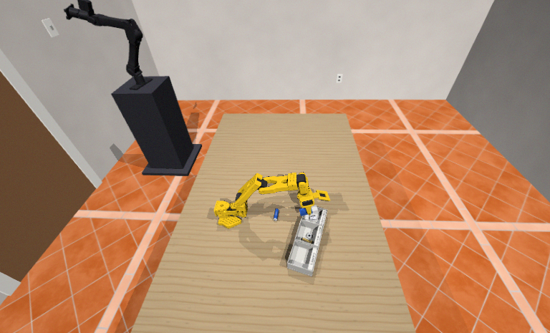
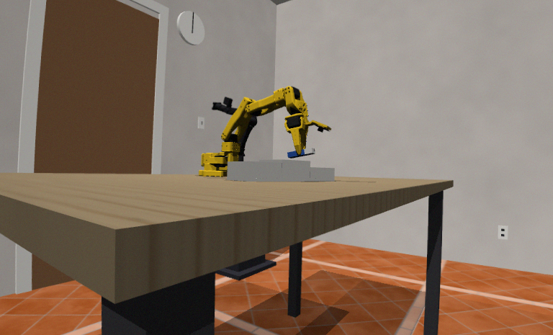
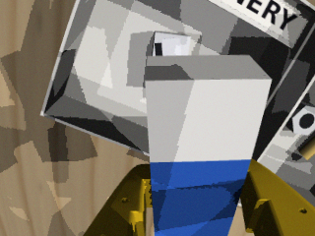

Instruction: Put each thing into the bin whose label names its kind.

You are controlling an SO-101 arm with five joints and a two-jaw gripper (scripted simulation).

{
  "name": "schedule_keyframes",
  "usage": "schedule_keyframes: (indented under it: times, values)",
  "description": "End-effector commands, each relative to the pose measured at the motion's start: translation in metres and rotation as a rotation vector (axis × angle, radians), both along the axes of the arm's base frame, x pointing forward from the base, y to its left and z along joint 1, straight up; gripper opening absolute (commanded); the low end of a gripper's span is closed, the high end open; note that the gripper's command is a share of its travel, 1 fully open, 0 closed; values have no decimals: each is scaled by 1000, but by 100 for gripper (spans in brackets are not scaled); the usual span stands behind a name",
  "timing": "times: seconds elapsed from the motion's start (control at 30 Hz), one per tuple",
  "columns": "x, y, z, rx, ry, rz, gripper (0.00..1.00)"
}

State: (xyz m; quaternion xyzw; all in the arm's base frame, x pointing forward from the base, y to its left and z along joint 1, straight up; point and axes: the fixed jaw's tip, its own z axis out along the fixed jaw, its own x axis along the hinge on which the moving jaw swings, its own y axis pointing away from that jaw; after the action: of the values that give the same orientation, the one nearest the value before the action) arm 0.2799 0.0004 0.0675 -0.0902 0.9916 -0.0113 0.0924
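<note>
My gripper (image 3: 197,223) is shut on a blue and white block, an eraser (image 3: 200,157), and holds it in the air over the bin labelled STATIONERY (image 3: 164,46). A small white thing (image 3: 172,45) lies in that bin. In the top view the gripper (image 1: 306,210) hangs over the far end of the row of grey bins (image 1: 306,240). In the exterior view the eraser (image 2: 302,153) hangs a little above the bins (image 2: 281,170). A blue battery (image 1: 276,214) lies on the table between the arm's base and the bins.
The middle bin (image 1: 308,234) holds small objects, one of them brass-coloured. The near bin (image 1: 301,256) looks empty. A black pedestal with a camera arm (image 1: 156,122) stands on the floor left of the table.
</note>
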Motion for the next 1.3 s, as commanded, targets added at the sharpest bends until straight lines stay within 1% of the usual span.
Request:
schedule_keyframes:
  times: [0.0, 0.2, 0.37, 1.13, 1.17, 1.27]
  values:
    - [11, 2, 11, 12, -74, -47, 0]
    - [19, 4, 12, 37, -107, -139, 0]
    - [22, 5, 12, 49, -121, -178, 0]
    - [22, 5, 12, 50, -123, -184, 0]
    - [29, 9, 22, 62, -187, -190, 0]
    - [29, 9, 22, 62, -187, -190, 0]
